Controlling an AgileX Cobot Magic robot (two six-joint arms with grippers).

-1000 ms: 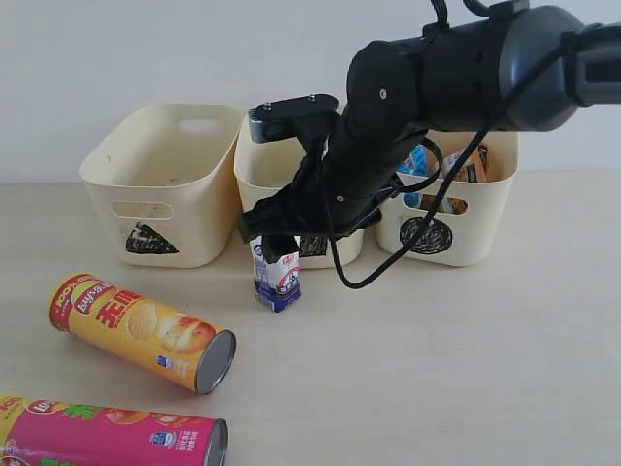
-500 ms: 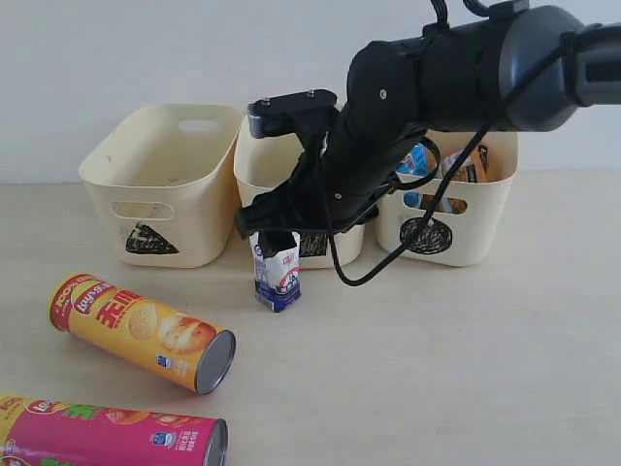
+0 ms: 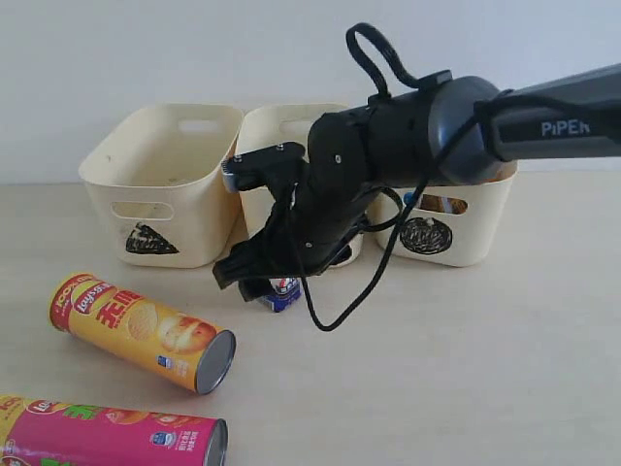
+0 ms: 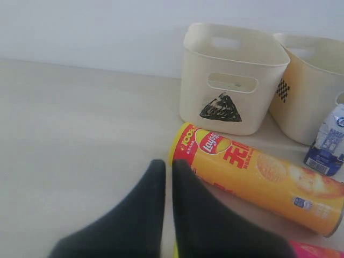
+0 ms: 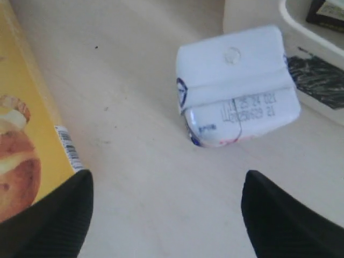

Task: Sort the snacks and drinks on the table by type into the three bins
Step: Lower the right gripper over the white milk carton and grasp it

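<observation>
White carton (image 5: 236, 88) ahead of spread fingers (image 5: 48, 220) (no contact).

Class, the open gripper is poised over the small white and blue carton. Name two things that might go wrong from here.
The carton sits off-centre to the right gripper, so one finger might tip it over instead of gripping it. The yellow tube lies close to the other finger and might be nudged and roll away.

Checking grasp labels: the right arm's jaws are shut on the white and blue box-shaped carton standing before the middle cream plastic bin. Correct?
No: the right wrist view shows those jaws open, clear of the white and blue carton before the middle bin.
</observation>
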